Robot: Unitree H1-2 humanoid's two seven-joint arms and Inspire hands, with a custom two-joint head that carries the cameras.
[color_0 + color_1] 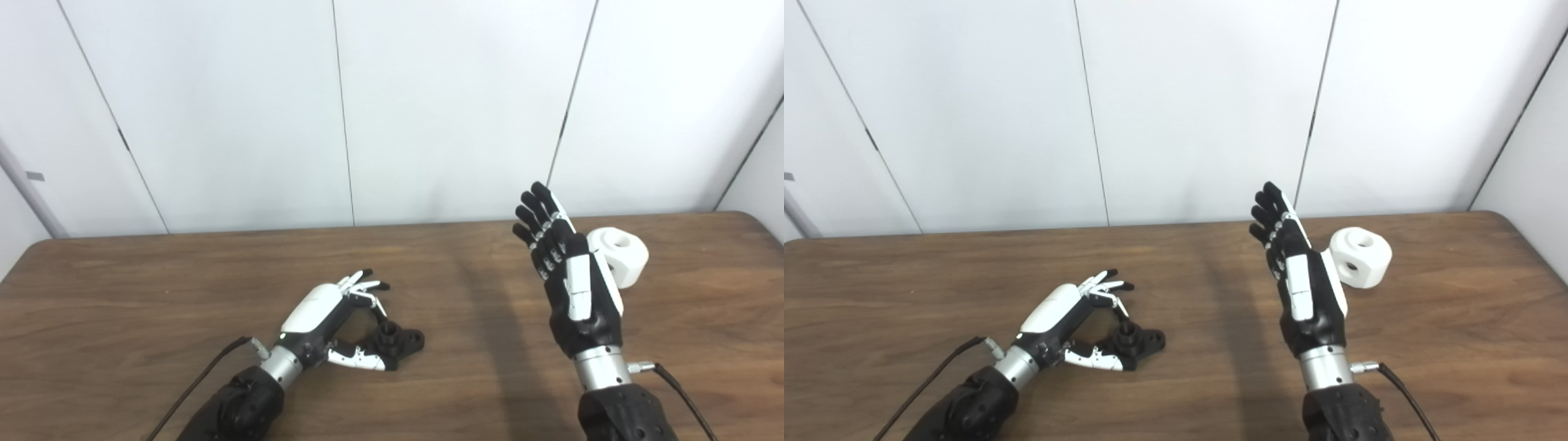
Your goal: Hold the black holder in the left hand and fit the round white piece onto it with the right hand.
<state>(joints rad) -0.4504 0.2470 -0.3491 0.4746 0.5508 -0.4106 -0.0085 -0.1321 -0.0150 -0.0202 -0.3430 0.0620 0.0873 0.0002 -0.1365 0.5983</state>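
The black holder (398,340) lies flat on the wooden table (153,294), just right of my left hand (334,318). The left hand rests low over the table with fingers spread and the thumb reaching beside the holder; it grips the holder. The round white piece (1360,256), a chunky part with holes in it, sits on the table at the right. My right hand (1301,278) is raised upright just left of it, fingers straight and apart, holding nothing. In the left eye view the hand partly hides the white piece (621,254).
A white panelled wall (392,110) stands right behind the table's far edge. Cables (1402,392) trail from both wrists toward the near edge. The table's right corner is rounded.
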